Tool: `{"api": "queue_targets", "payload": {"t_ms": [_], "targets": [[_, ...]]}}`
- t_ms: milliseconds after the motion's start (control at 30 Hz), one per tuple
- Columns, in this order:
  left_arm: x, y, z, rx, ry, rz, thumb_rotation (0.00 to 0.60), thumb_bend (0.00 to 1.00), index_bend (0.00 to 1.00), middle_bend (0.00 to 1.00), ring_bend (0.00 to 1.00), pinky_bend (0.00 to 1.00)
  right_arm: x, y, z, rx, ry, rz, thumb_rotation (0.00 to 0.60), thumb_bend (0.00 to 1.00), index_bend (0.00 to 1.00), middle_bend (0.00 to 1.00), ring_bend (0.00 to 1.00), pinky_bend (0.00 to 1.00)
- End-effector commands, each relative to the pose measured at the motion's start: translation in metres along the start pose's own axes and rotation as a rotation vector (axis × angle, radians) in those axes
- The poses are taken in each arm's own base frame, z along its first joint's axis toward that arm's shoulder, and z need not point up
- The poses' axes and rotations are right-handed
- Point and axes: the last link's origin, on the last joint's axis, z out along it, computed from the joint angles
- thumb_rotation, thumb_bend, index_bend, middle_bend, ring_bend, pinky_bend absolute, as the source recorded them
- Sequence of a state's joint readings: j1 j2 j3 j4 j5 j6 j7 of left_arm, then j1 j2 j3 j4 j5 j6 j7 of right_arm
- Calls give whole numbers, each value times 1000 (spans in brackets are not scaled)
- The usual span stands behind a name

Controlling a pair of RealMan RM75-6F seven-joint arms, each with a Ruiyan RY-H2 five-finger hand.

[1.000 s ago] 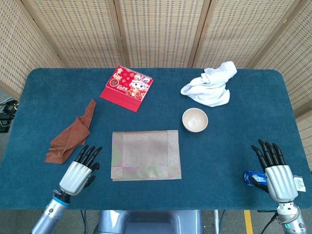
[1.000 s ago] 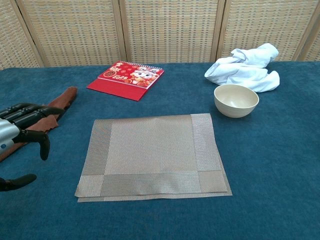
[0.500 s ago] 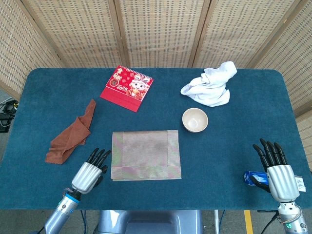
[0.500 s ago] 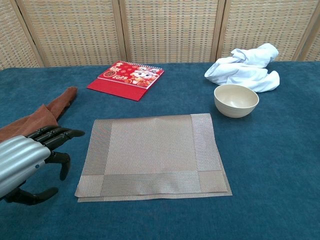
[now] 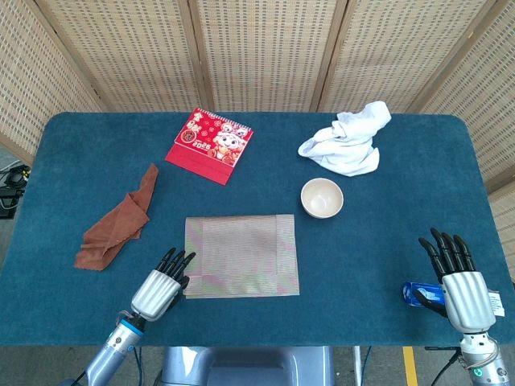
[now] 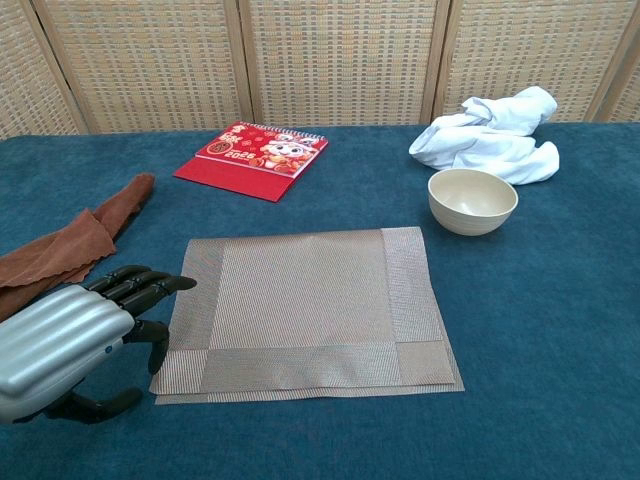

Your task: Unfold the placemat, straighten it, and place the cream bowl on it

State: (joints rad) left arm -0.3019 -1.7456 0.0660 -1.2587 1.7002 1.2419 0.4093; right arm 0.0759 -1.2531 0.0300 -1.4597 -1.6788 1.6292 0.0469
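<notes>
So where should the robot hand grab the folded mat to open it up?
Probably the top layer's edge at the near left corner of the placemat, coming in from the left. The two layers sit slightly offset along the near edge, so fingertips could slip between them there. The left robot hand is right beside that corner, open, while the cream bowl stands clear on the far right.
</notes>
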Motion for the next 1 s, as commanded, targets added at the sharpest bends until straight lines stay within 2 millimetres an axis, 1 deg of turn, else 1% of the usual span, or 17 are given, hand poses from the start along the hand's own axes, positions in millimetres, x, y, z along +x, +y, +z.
{"api": "queue_targets", "payload": {"t_ms": [33,200,333,733,867,1000], "targets": [[-1,0,0,0,-4,5,600,331,497,0,0,0,1,0,0,-1,3,4,600,140,126,0,0,0],[-2,1,3,1,-7,6,600,336,496,0,0,0,2,0,0,0,11,20,600,140,126,0,0,0],[-1,4,4,-4,-6,6,600,372,496,0,0,0,3,0,0,1,13,23,600,140,126,0,0,0],[-4,5,6,-1,-24,20,600,374,496,0,0,0,5,0,0,4,24,39,600,140,126,0,0,0],[-5,7,7,-3,-25,17,600,415,505,0,0,0,5,0,0,7,22,45,600,140,126,0,0,0],[-7,7,7,-3,-27,18,600,418,507,0,0,0,5,0,0,6,23,48,600,141,126,0,0,0]]}}
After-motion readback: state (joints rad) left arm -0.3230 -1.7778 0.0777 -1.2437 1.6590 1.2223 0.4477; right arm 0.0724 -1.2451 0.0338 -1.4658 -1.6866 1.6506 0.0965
